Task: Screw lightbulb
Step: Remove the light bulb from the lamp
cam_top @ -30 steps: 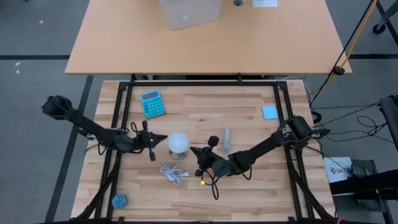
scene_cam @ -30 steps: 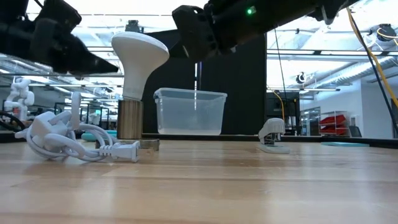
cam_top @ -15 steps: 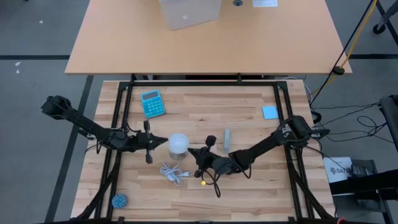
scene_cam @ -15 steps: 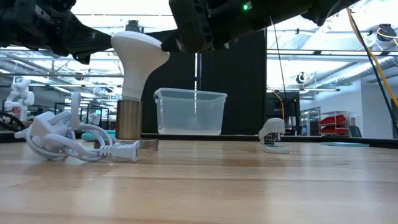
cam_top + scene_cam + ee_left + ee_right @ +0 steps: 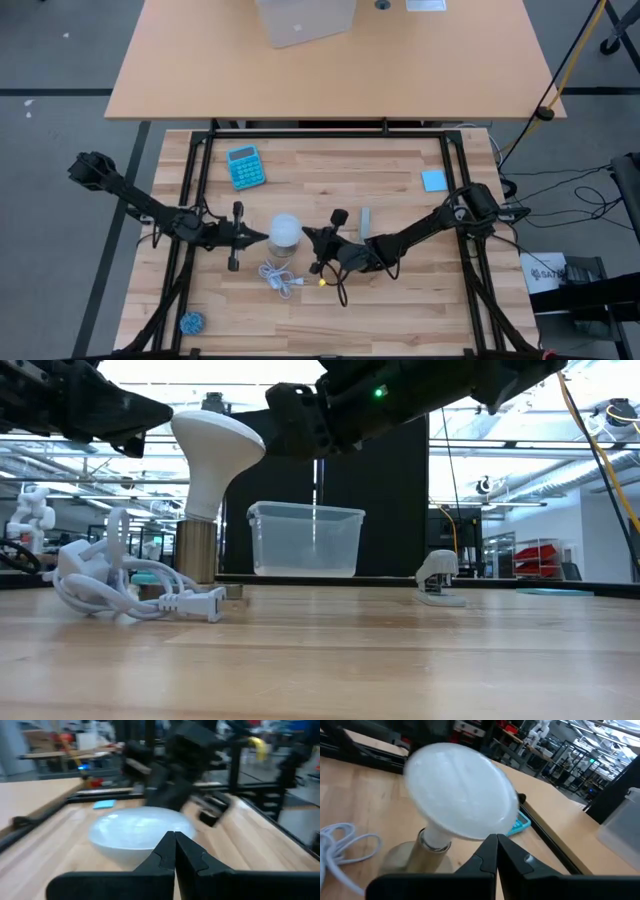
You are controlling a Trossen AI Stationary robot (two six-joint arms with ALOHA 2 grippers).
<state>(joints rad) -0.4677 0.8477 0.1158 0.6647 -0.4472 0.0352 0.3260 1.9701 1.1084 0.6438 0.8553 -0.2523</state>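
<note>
Seen from above, the lightbulb point(image 5: 285, 231) is found near the middle of the wooden tabletop point(image 5: 400, 300), its dome face up, and it is flanked by both arms: the left hand point(image 5: 262, 238) is pointed at it from one side with its fingers pressed together, and the right hand point(image 5: 304, 233) is pointed at it from the other side, likewise closed and gripping nothing. A coiled white cord point(image 5: 278, 278) is laid just in front of the bulb, a blue calculator point(image 5: 245, 167) is placed farther back, a small grey bar point(image 5: 366, 223) lies beside the right arm, a blue pad point(image 5: 433, 180) sits near the right edge, and a blue ball point(image 5: 191, 322) rests at the front left corner. At table height, the lightbulb point(image 5: 212, 455) is shown tilted, its narrow base set in a metal socket point(image 5: 196, 552), with the cord point(image 5: 130, 590) heaped beside it; a clear plastic bin point(image 5: 304, 540) and a stapler point(image 5: 437, 578) are seen behind. In the left wrist view, the closed fingers are aimed at the bulb's dome point(image 5: 142, 832), with the other arm beyond. In the right wrist view, the dome point(image 5: 461, 790) is seen just past the closed fingertips, above the socket point(image 5: 412, 860).
</note>
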